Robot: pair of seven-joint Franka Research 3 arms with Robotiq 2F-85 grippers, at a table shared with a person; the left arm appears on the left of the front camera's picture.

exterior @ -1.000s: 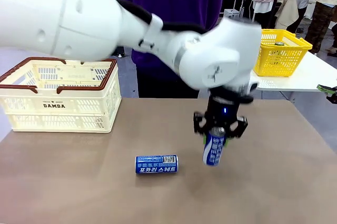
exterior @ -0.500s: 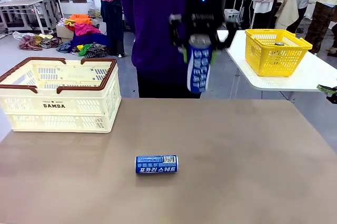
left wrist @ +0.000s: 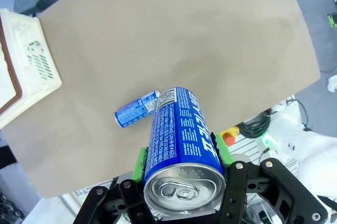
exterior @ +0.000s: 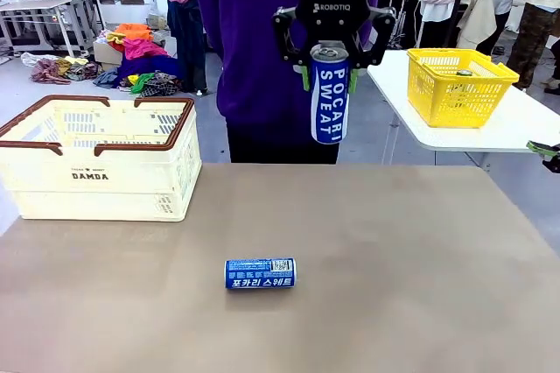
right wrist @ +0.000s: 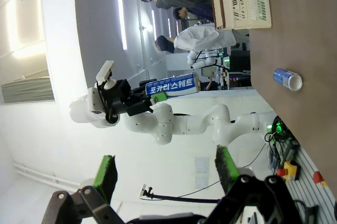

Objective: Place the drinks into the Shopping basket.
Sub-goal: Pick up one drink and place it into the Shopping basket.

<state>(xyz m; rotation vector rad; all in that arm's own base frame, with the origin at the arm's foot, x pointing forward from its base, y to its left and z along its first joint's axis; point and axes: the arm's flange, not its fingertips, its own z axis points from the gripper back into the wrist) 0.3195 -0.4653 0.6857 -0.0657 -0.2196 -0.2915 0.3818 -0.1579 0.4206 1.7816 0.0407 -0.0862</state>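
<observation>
My left tool point(exterior: 330, 75) pinches a slim blue Pocari Sweat can with a silver top point(exterior: 330, 110), which hangs upright high above the brown bench point(exterior: 420, 250). A second blue can point(exterior: 260, 273) lies on its side mid-bench, well apart from the cream slotted plastic basket with brown rim point(exterior: 96, 176) at the far left. My right tool point(right wrist: 167, 174) is spread, with nothing between its pads.

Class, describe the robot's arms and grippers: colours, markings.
The left gripper is black with green pads, white ROBOTIQ lettering and a blue light. The right gripper has matching black fingers and green pads. The left arm is white with rounded joints.
</observation>
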